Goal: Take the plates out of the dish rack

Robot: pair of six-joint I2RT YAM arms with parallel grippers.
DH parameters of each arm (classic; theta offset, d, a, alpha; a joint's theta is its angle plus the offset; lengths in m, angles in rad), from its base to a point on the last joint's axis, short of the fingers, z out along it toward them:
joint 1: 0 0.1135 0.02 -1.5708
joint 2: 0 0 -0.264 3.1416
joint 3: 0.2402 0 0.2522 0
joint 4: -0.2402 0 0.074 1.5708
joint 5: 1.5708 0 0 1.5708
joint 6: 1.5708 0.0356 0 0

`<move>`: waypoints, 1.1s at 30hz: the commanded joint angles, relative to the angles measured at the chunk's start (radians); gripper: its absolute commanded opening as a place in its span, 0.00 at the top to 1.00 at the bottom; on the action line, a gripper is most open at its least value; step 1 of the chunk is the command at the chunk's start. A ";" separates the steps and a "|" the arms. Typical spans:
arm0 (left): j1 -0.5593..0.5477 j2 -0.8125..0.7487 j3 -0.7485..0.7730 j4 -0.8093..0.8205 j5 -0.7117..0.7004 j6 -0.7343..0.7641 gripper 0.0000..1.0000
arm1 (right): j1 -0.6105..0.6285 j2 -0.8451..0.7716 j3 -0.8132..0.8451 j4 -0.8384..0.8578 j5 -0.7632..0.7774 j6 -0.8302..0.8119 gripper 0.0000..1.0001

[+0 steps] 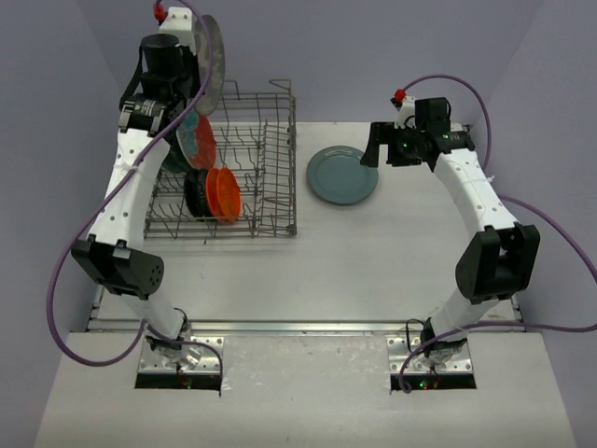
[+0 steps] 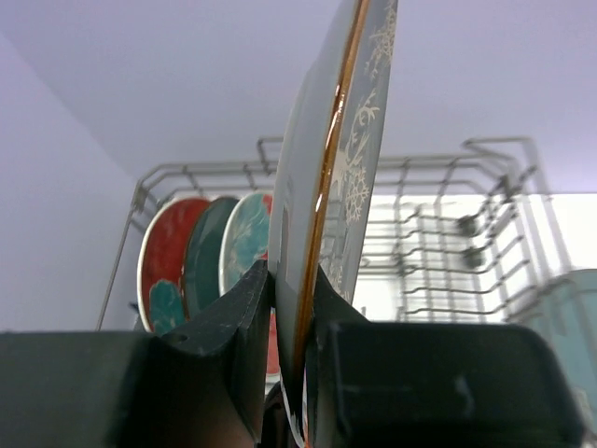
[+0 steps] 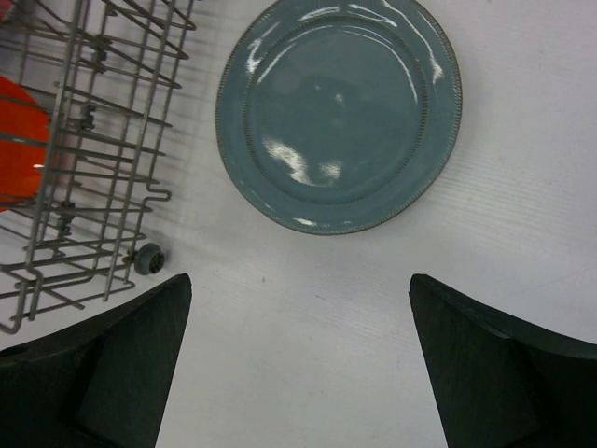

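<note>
My left gripper point(image 2: 291, 308) is shut on the rim of a grey plate point(image 2: 336, 168) with a gold edge and a white branch pattern. It holds the plate upright above the far left corner of the dish rack point(image 1: 266, 177); the plate point(image 1: 211, 54) also shows in the top view. In the rack stand red and teal plates point(image 1: 196, 140), a small black plate point(image 1: 199, 193) and two small orange plates point(image 1: 225, 193). A grey-blue plate point(image 1: 342, 175) lies flat on the table right of the rack. My right gripper point(image 3: 299, 280) is open and empty, hovering near that plate point(image 3: 340, 112).
The wire rack point(image 2: 438, 233) has upright tines and a raised handle at its far side. A small rack wheel point(image 3: 149, 259) sits by the rack's corner near my right gripper. Lavender walls enclose the table on three sides.
</note>
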 commanded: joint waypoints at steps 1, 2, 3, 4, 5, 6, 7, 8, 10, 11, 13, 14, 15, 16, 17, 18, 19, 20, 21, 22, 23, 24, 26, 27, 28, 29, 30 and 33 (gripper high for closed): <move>0.012 -0.133 -0.023 0.103 0.185 -0.039 1.00 | 0.003 -0.098 -0.006 0.080 -0.139 0.032 0.01; 0.012 -0.159 -0.068 0.092 0.312 -0.058 1.00 | 0.003 -0.113 -0.008 0.092 -0.193 0.039 0.01; 0.012 -0.188 -0.093 0.085 0.420 -0.074 1.00 | 0.003 -0.123 -0.009 0.107 -0.250 0.047 0.01; 0.012 -0.214 -0.126 0.081 0.512 -0.087 1.00 | 0.003 -0.137 -0.012 0.124 -0.299 0.056 0.01; 0.012 -0.236 -0.176 0.079 0.616 -0.103 1.00 | 0.003 -0.157 -0.024 0.152 -0.355 0.070 0.02; 0.012 -0.260 -0.209 0.075 0.734 -0.128 1.00 | 0.003 -0.172 -0.043 0.193 -0.422 0.091 0.03; 0.012 -0.274 -0.225 0.074 0.816 -0.154 1.00 | 0.003 -0.190 -0.059 0.231 -0.468 0.114 0.04; 0.012 -0.286 -0.243 0.072 0.895 -0.180 1.00 | 0.003 -0.207 -0.076 0.267 -0.513 0.136 0.05; 0.011 -0.293 -0.298 0.073 1.008 -0.225 1.00 | 0.004 -0.229 -0.097 0.316 -0.568 0.197 0.08; 0.010 -0.294 -0.311 0.075 1.062 -0.247 1.00 | 0.004 -0.235 -0.103 0.330 -0.583 0.219 0.09; 0.007 -0.294 -0.366 0.082 1.149 -0.272 1.00 | 0.006 -0.236 -0.102 0.374 -0.609 0.263 0.15; 0.008 -0.295 -0.396 0.084 1.178 -0.276 1.00 | 0.007 -0.231 -0.098 0.376 -0.612 0.275 0.18; 0.008 -0.294 -0.414 0.087 1.216 -0.281 1.00 | 0.011 -0.223 -0.092 0.374 -0.611 0.277 0.21; 0.008 -0.292 -0.431 0.087 1.238 -0.286 1.00 | 0.013 -0.216 -0.088 0.372 -0.605 0.278 0.23; 0.007 -0.290 -0.442 0.086 1.256 -0.290 1.00 | 0.015 -0.212 -0.085 0.369 -0.601 0.278 0.25; 0.006 -0.287 -0.449 0.086 1.277 -0.292 1.00 | 0.018 -0.208 -0.085 0.366 -0.600 0.276 0.25; 0.003 -0.280 -0.466 0.085 1.303 -0.297 1.00 | 0.022 -0.199 -0.085 0.362 -0.596 0.271 0.28; 0.001 -0.274 -0.472 0.083 1.313 -0.300 1.00 | 0.033 -0.194 -0.085 0.354 -0.595 0.264 0.29; -0.001 -0.272 -0.477 0.083 1.320 -0.302 1.00 | 0.041 -0.189 -0.085 0.348 -0.594 0.257 0.30; -0.004 -0.269 -0.484 0.083 1.329 -0.302 1.00 | 0.056 -0.181 -0.086 0.340 -0.594 0.252 0.31; -0.008 -0.265 -0.488 0.083 1.334 -0.302 1.00 | 0.071 -0.176 -0.092 0.335 -0.594 0.244 0.32; -0.014 -0.261 -0.491 0.083 1.336 -0.303 1.00 | 0.086 -0.172 -0.101 0.332 -0.594 0.235 0.32; -0.023 -0.254 -0.498 0.082 1.346 -0.307 1.00 | 0.119 -0.170 -0.113 0.325 -0.588 0.221 0.33; -0.028 -0.249 -0.502 0.081 1.353 -0.312 1.00 | 0.136 -0.168 -0.121 0.322 -0.580 0.211 0.35; -0.030 -0.245 -0.506 0.081 1.359 -0.316 1.00 | 0.152 -0.166 -0.126 0.320 -0.575 0.207 0.37; -0.031 -0.244 -0.510 0.081 1.363 -0.316 1.00 | 0.167 -0.164 -0.129 0.320 -0.577 0.206 0.40; -0.032 -0.242 -0.514 0.081 1.365 -0.316 1.00 | 0.173 -0.159 -0.128 0.320 -0.576 0.210 0.44; -0.034 -0.239 -0.520 0.083 1.368 -0.318 1.00 | 0.184 -0.147 -0.129 0.321 -0.582 0.228 0.52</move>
